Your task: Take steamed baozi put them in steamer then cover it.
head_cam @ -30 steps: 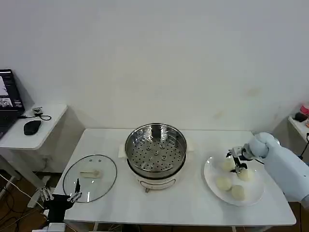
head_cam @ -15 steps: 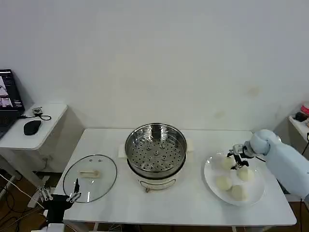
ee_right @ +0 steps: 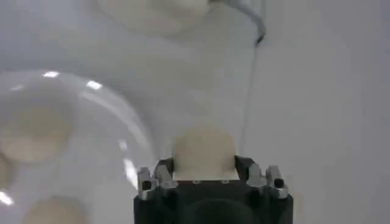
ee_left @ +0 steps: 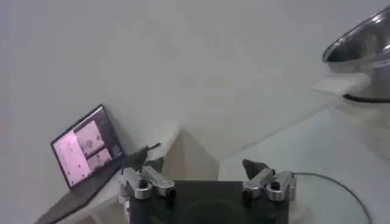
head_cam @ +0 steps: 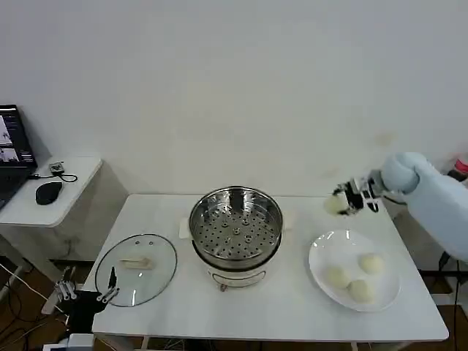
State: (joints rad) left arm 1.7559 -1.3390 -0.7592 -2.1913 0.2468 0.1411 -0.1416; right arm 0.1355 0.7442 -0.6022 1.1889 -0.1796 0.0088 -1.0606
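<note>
My right gripper [head_cam: 344, 203] hangs above the table behind the plate, shut on one cream-white baozi [head_cam: 336, 205]; the right wrist view shows that bun [ee_right: 204, 152] squeezed between the jaws. Three more baozi [head_cam: 371, 263] lie on the white plate [head_cam: 322, 252]. The shiny steel steamer [head_cam: 235, 228] stands mid-table with its perforated tray bare. The glass cover [head_cam: 136, 268] with a cream handle lies flat at the table's left. My left gripper [head_cam: 86, 294] waits open off the table's front left corner, beside the cover.
A side table [head_cam: 44, 197] to the left carries a laptop [head_cam: 13, 153], a mouse [head_cam: 48, 191] and a cable. A white wall stands behind. The steamer's base handle [ee_left: 344, 85] shows in the left wrist view.
My right gripper has lifted a baozi off the plate and carried it up and slightly left. Three buns stay on the plate. The left arm has barely moved.
</note>
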